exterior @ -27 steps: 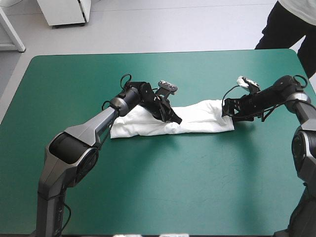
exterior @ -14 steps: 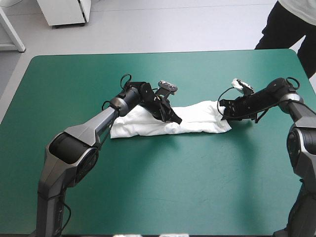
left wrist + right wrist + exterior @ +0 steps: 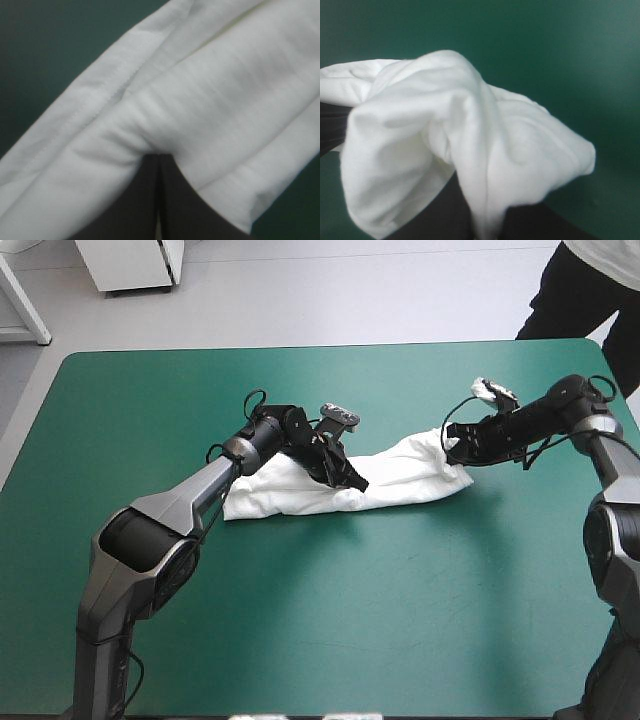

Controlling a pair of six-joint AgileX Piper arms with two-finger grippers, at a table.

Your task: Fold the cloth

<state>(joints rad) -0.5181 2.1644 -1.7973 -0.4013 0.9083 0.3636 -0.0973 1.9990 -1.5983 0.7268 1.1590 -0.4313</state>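
Note:
The white T-shirt (image 3: 300, 490) lies as a long folded band across the middle of the teal-green table. My left gripper (image 3: 356, 483) is at the band's middle, near its front edge. Its black fingers meet in a point (image 3: 159, 159), shut on a pinch of puckered cloth. My right gripper (image 3: 450, 443) is shut on the band's right end and holds it a little above the table. In the right wrist view the T-shirt (image 3: 420, 130) drapes over that gripper (image 3: 480, 215) and hides its fingertips.
Bare teal-green cover (image 3: 350, 610) stretches from the shirt to the table's front edge, and more lies to the left (image 3: 110, 440). The right arm reaches in close to the table's right edge (image 3: 625, 400).
The right gripper went from open to shut on the shirt's right end, then lifted it and drew it slightly toward the far side. The left arm has stayed put.

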